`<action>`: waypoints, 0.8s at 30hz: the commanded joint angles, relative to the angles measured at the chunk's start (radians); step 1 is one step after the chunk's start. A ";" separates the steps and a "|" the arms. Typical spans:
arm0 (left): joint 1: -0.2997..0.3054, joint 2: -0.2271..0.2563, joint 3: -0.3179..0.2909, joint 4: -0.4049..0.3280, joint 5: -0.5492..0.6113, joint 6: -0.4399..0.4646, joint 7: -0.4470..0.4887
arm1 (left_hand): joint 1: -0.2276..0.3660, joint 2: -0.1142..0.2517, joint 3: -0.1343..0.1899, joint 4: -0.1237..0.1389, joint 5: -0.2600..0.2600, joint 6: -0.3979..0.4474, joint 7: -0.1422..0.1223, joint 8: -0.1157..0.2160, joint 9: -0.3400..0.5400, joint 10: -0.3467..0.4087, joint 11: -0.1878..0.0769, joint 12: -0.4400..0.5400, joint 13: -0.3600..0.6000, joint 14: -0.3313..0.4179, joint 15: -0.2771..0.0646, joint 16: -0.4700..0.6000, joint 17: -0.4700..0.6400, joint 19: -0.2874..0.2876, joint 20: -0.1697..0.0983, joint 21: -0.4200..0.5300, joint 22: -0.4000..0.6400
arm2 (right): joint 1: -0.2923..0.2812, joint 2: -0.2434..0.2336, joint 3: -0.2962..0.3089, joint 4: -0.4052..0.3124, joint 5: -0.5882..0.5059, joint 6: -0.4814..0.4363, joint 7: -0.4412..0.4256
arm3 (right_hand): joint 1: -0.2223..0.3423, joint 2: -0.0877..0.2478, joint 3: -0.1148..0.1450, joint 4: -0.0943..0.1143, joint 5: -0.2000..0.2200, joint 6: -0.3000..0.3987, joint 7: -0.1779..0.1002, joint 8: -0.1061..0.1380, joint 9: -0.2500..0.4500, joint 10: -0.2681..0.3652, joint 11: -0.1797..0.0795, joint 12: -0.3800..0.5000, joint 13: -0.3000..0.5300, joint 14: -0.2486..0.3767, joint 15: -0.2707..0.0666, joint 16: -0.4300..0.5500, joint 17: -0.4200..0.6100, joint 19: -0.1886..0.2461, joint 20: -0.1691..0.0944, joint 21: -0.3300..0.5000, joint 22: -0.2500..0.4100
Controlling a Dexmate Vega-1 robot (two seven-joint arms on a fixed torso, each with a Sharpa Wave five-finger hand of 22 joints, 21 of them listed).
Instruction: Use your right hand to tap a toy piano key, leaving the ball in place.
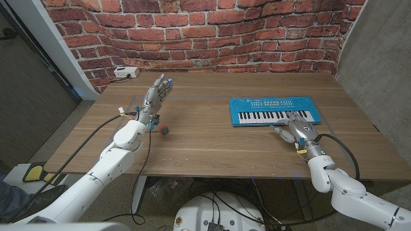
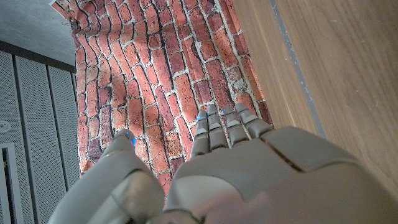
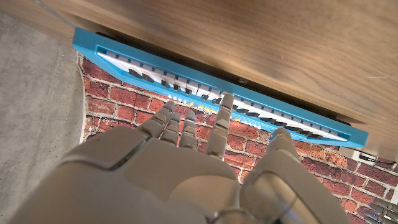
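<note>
Head view gives us the wooden table (image 1: 212,138) with a blue toy piano (image 1: 275,112) on its right half, lying parallel to the brick wall (image 1: 192,29) behind. Our right hand (image 1: 297,131) is at the near edge of the piano, and one finger reaches to the white keys, while the other fingers look straighter; we hold nothing in it. In the right wrist view the fingers (image 3: 221,121) point toward the keys, with one longer than the rest, but we cannot tell if it really touches a key. The small dark ball (image 1: 165,130) lies on the left half of the table, well apart from the piano. Our left hand (image 1: 157,93) is raised above the table beyond the ball, fingers apart and empty. A white box (image 1: 126,72) sits at the far left corner.
</note>
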 commanded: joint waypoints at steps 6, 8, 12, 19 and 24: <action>-0.011 -0.004 0.004 0.013 -0.001 -0.008 -0.013 | 0.005 0.000 -0.004 0.001 0.001 0.009 -0.005 -0.002 0.004 0.009 -0.004 -0.003 0.003 0.006 0.001 0.001 0.003 0.008 0.006 -0.002 0.002 | 0.003 -0.009 -0.007 -0.009 0.019 -0.023 0.007 | 0.003 0.010 0.009 0.002 -0.002 0.021 -0.003 0.010 0.006 0.012 0.001 0.005 0.003 0.008 0.002 0.005 0.003 0.009 0.001 0.006 0.003; -0.011 -0.004 0.004 0.012 0.000 -0.009 -0.012 | 0.005 0.000 -0.004 0.001 0.001 0.009 -0.005 -0.003 0.004 0.009 -0.003 -0.004 0.003 0.006 0.001 0.001 0.003 0.008 0.006 -0.002 0.002 | 0.003 -0.012 -0.008 -0.009 0.021 -0.021 0.008 | 0.003 0.010 0.009 0.002 -0.003 0.022 -0.004 0.010 0.006 0.014 0.003 0.006 0.003 0.009 0.002 0.005 0.003 0.010 0.001 0.006 0.004; -0.014 -0.001 0.003 0.010 0.005 -0.007 -0.009 | 0.005 0.001 -0.005 0.001 0.001 0.009 -0.006 -0.003 0.004 0.009 0.000 -0.004 0.003 0.007 0.001 0.001 0.003 0.008 0.007 -0.002 0.002 | 0.004 -0.015 -0.010 -0.008 0.023 -0.021 0.009 | 0.002 0.010 0.009 0.002 -0.003 0.026 -0.003 0.010 0.006 0.014 0.001 0.006 0.003 0.011 0.002 0.005 0.003 0.010 0.001 0.007 0.004; -0.021 0.000 0.006 0.009 0.008 0.001 -0.008 | 0.006 0.001 -0.005 0.001 0.001 0.009 -0.005 -0.004 0.004 0.010 -0.001 -0.005 0.003 0.007 0.001 0.000 0.003 0.008 0.007 -0.002 0.002 | 0.005 -0.019 -0.010 -0.008 0.032 -0.026 0.012 | 0.002 0.010 0.009 0.001 -0.003 0.030 -0.003 0.009 0.006 0.017 0.001 0.007 0.003 0.012 0.001 0.005 0.003 0.012 0.001 0.008 0.004; -0.026 -0.001 0.010 0.013 0.009 0.008 -0.008 | 0.006 0.001 -0.006 0.001 0.000 0.010 -0.005 -0.004 0.004 0.011 -0.002 -0.005 0.003 0.007 0.001 0.000 0.003 0.007 0.008 -0.003 0.003 | 0.013 -0.023 -0.019 -0.001 0.020 -0.026 0.011 | 0.002 0.010 0.009 0.001 -0.003 0.033 -0.003 0.008 0.006 0.019 0.002 0.008 0.003 0.013 0.002 0.005 0.003 0.012 0.000 0.008 0.004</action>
